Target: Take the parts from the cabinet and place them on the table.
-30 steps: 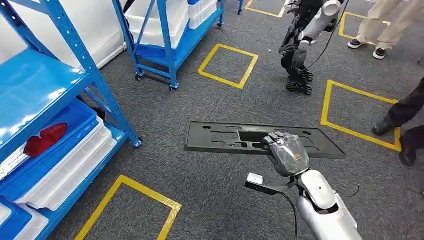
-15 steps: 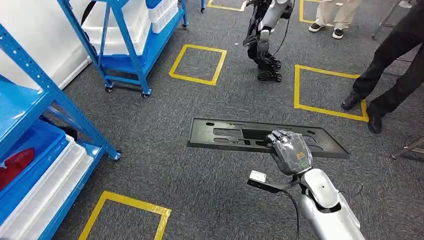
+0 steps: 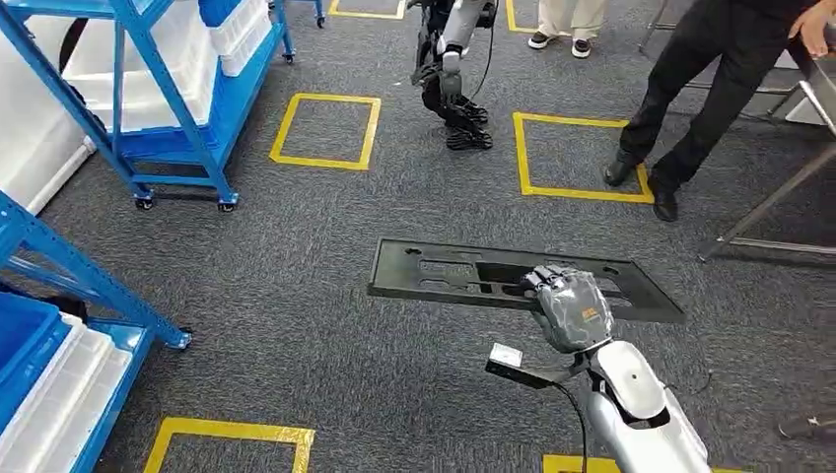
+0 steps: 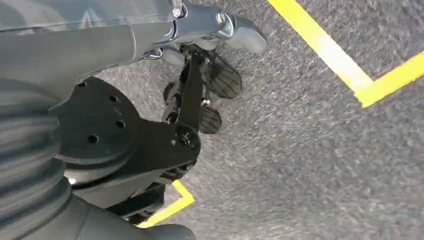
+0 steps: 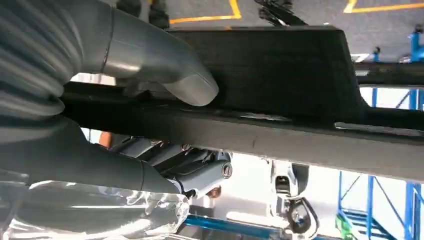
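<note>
A long flat black plastic part (image 3: 463, 271) with cut-outs hangs level above the grey carpet. My right hand (image 3: 572, 307) grips its near edge right of the middle. In the right wrist view the grey thumb (image 5: 165, 65) presses on one face of the part (image 5: 280, 65) while the other fingers wrap its far side. The blue cabinet (image 3: 59, 281) stands at the left edge with a blue bin (image 3: 25, 345) and white trays (image 3: 69, 394) on its low shelf. My left hand's ribbed cover (image 4: 30, 165) hangs above the carpet, its fingers open.
A wheeled blue rack (image 3: 168, 89) with white bins stands at the back left. Another humanoid robot (image 3: 449, 59) is behind the part. A person in black trousers (image 3: 690, 89) stands beside a metal table frame (image 3: 779, 197) at the right. Yellow tape squares (image 3: 325, 133) mark the floor.
The camera has turned to the right, so the cabinet and rack slide left and the person and table frame come in. The right hand still holds the black part.
</note>
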You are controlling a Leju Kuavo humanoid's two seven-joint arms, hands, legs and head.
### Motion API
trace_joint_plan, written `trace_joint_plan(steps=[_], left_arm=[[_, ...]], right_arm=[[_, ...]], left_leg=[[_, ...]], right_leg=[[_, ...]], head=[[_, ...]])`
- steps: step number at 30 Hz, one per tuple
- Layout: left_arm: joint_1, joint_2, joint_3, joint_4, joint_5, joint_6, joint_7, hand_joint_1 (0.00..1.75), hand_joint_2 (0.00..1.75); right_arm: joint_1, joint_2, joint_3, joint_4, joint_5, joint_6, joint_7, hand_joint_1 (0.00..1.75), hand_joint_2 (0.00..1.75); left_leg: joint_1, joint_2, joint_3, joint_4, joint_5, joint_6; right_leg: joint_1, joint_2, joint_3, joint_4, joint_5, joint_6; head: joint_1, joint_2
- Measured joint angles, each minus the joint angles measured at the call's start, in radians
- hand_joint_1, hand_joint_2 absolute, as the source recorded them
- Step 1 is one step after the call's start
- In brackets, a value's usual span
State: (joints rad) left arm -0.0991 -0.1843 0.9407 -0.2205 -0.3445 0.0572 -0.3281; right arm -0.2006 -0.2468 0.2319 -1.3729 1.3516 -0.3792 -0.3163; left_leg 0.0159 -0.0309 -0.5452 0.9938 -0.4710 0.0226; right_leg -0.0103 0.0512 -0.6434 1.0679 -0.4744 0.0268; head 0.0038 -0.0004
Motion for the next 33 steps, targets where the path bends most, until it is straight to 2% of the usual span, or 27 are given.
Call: trace_joint_plan(steps=[1, 2, 3, 4, 5, 7, 8, 9, 13, 14, 15, 16, 17, 18, 19, 20, 21, 22, 23, 24, 25, 28, 29, 30, 31, 32, 33], left_arm=[[0.002, 0.0, 0.0, 0.0, 0.0, 0.0, 0.002, 0.0, 1.75], [0.004, 0.0, 0.0, 0.0, -0.001, 0.0, 0.002, 0.0, 1.75], [0.005, 0.0, 0.0, 0.0, -0.001, 0.0, 0.002, 0.0, 1.75], [0.007, 0.001, 0.0, 0.0, -0.001, 0.001, 0.003, 0.0, 1.75], [0.006, 0.002, 0.0, 0.0, -0.003, 0.001, 0.003, 0.0, 1.75], [0.004, 0.002, 0.0, 0.0, -0.005, -0.001, 0.003, 0.0, 1.75], [0.004, 0.002, 0.0, 0.0, -0.007, -0.002, 0.003, 0.0, 1.75], [0.004, 0.002, 0.0, 0.0, -0.01, -0.002, 0.003, 0.0, 1.75], [0.004, 0.002, 0.0, 0.0, -0.011, 0.006, 0.006, 0.0, 1.75], [0.003, 0.003, 0.0, 0.0, -0.011, 0.009, 0.006, 0.0, 1.75], [0.004, 0.003, 0.0, 0.0, -0.01, 0.01, 0.005, 0.0, 1.75], [0.007, 0.003, 0.0, 0.0, -0.01, 0.011, 0.005, 0.0, 1.75], [0.008, 0.003, 0.0, 0.0, -0.008, 0.012, 0.005, 0.0, 1.75], [0.009, 0.004, 0.0, 0.0, -0.006, 0.013, 0.005, 0.0, 1.75], [0.011, 0.004, 0.0, 0.0, -0.002, 0.014, 0.005, 0.0, 1.75], [0.012, 0.005, 0.0, 0.0, 0.002, 0.014, 0.003, 0.0, 1.75], [0.011, 0.005, 0.0, 0.0, 0.004, 0.015, 0.002, 0.0, 1.75], [0.011, 0.006, 0.002, 0.0, 0.008, 0.014, 0.0, 0.0, 1.75], [0.01, 0.008, 0.003, 0.0, 0.01, 0.014, -0.001, 0.0, 1.75], [0.01, 0.009, 0.005, 0.0, 0.011, 0.013, -0.002, 0.0, 1.75], [0.01, 0.009, 0.007, 0.0, 0.011, 0.012, -0.003, 0.0, 1.75], [0.01, 0.01, 0.009, 0.0, 0.013, 0.011, -0.004, 0.0, 1.75], [0.01, 0.01, 0.01, 0.0, 0.015, 0.011, -0.005, 0.0, 1.75], [0.007, 0.011, 0.011, 0.0, 0.017, 0.005, -0.007, 0.0, 1.75], [0.005, 0.011, 0.011, 0.0, 0.021, -0.002, -0.01, 0.0, 1.75], [0.006, 0.011, 0.012, 0.0, 0.021, -0.008, -0.014, 0.0, 1.75], [0.006, 0.011, 0.013, 0.0, 0.022, -0.011, -0.016, 0.0, 1.75]], right_arm=[[-0.001, 0.001, 0.0, 0.0, 0.002, 0.001, 0.001, 1.75, 1.75], [0.002, 0.002, 0.0, -0.001, 0.002, 0.001, 0.002, 1.75, 1.75], [0.006, 0.003, -0.001, -0.001, 0.002, 0.002, 0.003, 1.75, 1.75], [0.012, 0.003, -0.002, -0.001, 0.003, 0.003, 0.004, 1.75, 1.75], [0.018, 0.003, -0.003, -0.001, 0.005, 0.005, 0.005, 1.75, 1.75], [0.025, 0.003, -0.006, -0.002, 0.006, 0.007, 0.005, 1.75, 1.75], [0.025, 0.004, -0.008, -0.002, 0.006, 0.008, 0.005, 1.75, 1.75], [0.024, 0.005, -0.009, -0.002, 0.006, 0.008, 0.005, 1.75, 1.75], [0.026, 0.008, -0.014, 0.006, 0.005, 0.009, -0.001, 1.75, 1.75], [0.03, 0.011, -0.014, 0.008, 0.005, 0.009, -0.004, 1.75, 1.75], [0.026, 0.015, -0.014, 0.01, 0.003, 0.008, -0.006, 1.75, 1.75], [0.021, 0.016, -0.014, 0.014, 0.002, 0.006, -0.01, 1.75, 1.75], [0.019, 0.02, -0.014, 0.019, 0.001, 0.006, -0.012, 1.75, 1.75], [0.018, 0.022, -0.014, 0.022, 0.001, 0.005, -0.014, 1.75, 1.75], [0.018, 0.025, -0.014, 0.026, 0.0, 0.004, -0.014, 1.75, 1.75], [0.018, 0.027, -0.014, 0.032, 0.0, 0.003, -0.017, 1.75, 1.75], [0.015, 0.029, -0.014, 0.035, -0.001, 0.002, -0.019, 1.75, 1.75], [0.009, 0.031, -0.014, 0.039, -0.001, 0.001, -0.022, 1.75, 1.75], [-0.001, 0.033, -0.014, 0.041, -0.001, 0.001, -0.024, 1.75, 1.75], [-0.012, 0.036, -0.014, 0.044, -0.001, 0.0, -0.024, 1.75, 1.75], [-0.024, 0.037, -0.014, 0.045, -0.001, -0.002, -0.025, 1.75, 1.75], [-0.03, 0.037, -0.014, 0.048, -0.003, -0.005, -0.024, 1.75, 1.75], [-0.031, 0.037, -0.014, 0.049, -0.003, -0.005, -0.024, 1.75, 1.75], [-0.034, 0.038, -0.014, 0.051, -0.002, -0.006, -0.03, 1.75, 1.75], [-0.043, 0.039, -0.014, 0.054, -0.002, -0.006, -0.031, 1.75, 1.75], [-0.055, 0.04, -0.013, 0.055, -0.002, -0.006, -0.031, 1.75, 1.75], [-0.065, 0.04, -0.013, 0.056, -0.002, -0.007, -0.031, 1.75, 1.75]], left_leg=[[-0.004, 0.014, -0.001, 0.0, -0.001, 0.002], [-0.008, 0.029, -0.001, 0.0, -0.002, 0.005], [-0.011, 0.042, -0.001, 0.001, -0.003, 0.006], [-0.013, 0.055, -0.001, 0.001, -0.004, 0.006], [-0.014, 0.066, -0.001, 0.001, -0.005, 0.007], [-0.017, 0.088, 0.002, 0.001, -0.008, 0.006], [-0.019, 0.098, 0.006, 0.001, -0.011, 0.002], [-0.025, 0.105, 0.006, 0.001, -0.014, -0.002], [-0.024, 0.144, 0.016, -0.003, -0.019, -0.022], [-0.02, 0.127, 0.014, 0.007, -0.032, -0.029], [-0.019, 0.086, 0.001, 0.044, -0.058, -0.031], [-0.017, 0.056, -0.032, 0.118, -0.098, -0.032], [-0.015, 0.042, -0.075, 0.209, -0.139, -0.035], [-0.014, 0.038, -0.11, 0.282, -0.165, -0.037], [-0.014, 0.037, -0.135, 0.328, -0.17, -0.039], [-0.012, 0.037, -0.135, 0.317, -0.147, -0.039], [-0.01, 0.036, -0.113, 0.262, -0.107, -0.039], [-0.007, 0.029, -0.078, 0.179, -0.057, -0.04], [-0.003, 0.007, -0.037, 0.087, -0.01, -0.04], [0.005, -0.043, -0.014, 0.039, -0.016, -0.039], [0.004, -0.048, -0.015, 0.025, -0.016, -0.037], [-0.005, -0.021, -0.017, 0.027, -0.009, -0.019], [0.001, -0.007, -0.016, 0.017, -0.001, -0.007], [-0.001, 0.002, -0.015, 0.013, 0.002, -0.002], [-0.003, 0.012, -0.016, 0.013, 0.003, 0.001], [-0.006, 0.023, -0.018, 0.013, 0.002, 0.002], [-0.009, 0.037, -0.019, 0.013, 0.001, 0.004]], right_leg=[[-0.001, -0.027, -0.038, 0.081, -0.042, 0.005], [-0.004, -0.039, -0.077, 0.167, -0.079, 0.008], [-0.006, -0.043, -0.11, 0.238, -0.103, 0.01], [-0.007, -0.046, -0.125, 0.27, -0.105, 0.011], [-0.007, -0.047, -0.113, 0.246, -0.084, 0.011], [-0.005, -0.06, -0.022, 0.078, -0.004, 0.005], [0.0, -0.1, 0.043, -0.036, 0.034, -0.004], [0.014, -0.138, 0.056, -0.063, 0.018, -0.015], [0.017, -0.09, 0.05, -0.074, 0.03, -0.031], [0.005, -0.082, 0.06, -0.085, 0.036, -0.038], [0.004, -0.071, 0.062, -0.088, 0.037, -0.042], [0.005, -0.062, 0.061, -0.088, 0.038, -0.045], [0.005, -0.049, 0.061, -0.088, 0.038, -0.046], [0.006, -0.038, 0.061, -0.087, 0.038, -0.047], [0.006, -0.025, 0.061, -0.085, 0.038, -0.047], [0.005, -0.009, 0.061, -0.082, 0.038, -0.047], [0.004, 0.004, 0.061, -0.079, 0.036, -0.045], [0.003, 0.018, 0.06, -0.074, 0.034, -0.041], [0.001, 0.031, 0.059, -0.067, 0.031, -0.036], [0.0, 0.041, 0.054, -0.062, 0.028, -0.031], [0.004, 0.054, 0.044, -0.053, 0.029, -0.024], [-0.004, 0.079, 0.035, -0.061, 0.041, -0.004], [-0.005, 0.071, 0.031, -0.056, 0.036, -0.002], [0.0, 0.008, 0.019, -0.031, 0.017, 0.0], [0.001, -0.021, -0.006, 0.024, -0.016, 0.002], [0.0, -0.037, -0.047, 0.109, -0.058, 0.005], [-0.002, -0.042, -0.088, 0.197, -0.094, 0.007]], head=[[0.002, 0.0], [0.001, 0.0], [0.001, 0.0], [0.001, 0.0], [0.001, 0.0], [0.002, 0.0], [0.001, 0.0], [0.0, 0.0], [-0.001, 0.0], [-0.003, 0.0], [-0.004, 0.0], [-0.006, 0.0], [-0.009, 0.0], [-0.008, 0.0], [-0.009, 0.0], [-0.009, 0.0], [-0.009, 0.0], [-0.009, 0.0], [-0.009, 0.0], [-0.008, 0.0], [-0.008, 0.0], [-0.006, 0.0], [-0.01, 0.0], [-0.002, 0.0], [0.002, 0.0], [0.001, 0.0], [0.002, 0.0]])
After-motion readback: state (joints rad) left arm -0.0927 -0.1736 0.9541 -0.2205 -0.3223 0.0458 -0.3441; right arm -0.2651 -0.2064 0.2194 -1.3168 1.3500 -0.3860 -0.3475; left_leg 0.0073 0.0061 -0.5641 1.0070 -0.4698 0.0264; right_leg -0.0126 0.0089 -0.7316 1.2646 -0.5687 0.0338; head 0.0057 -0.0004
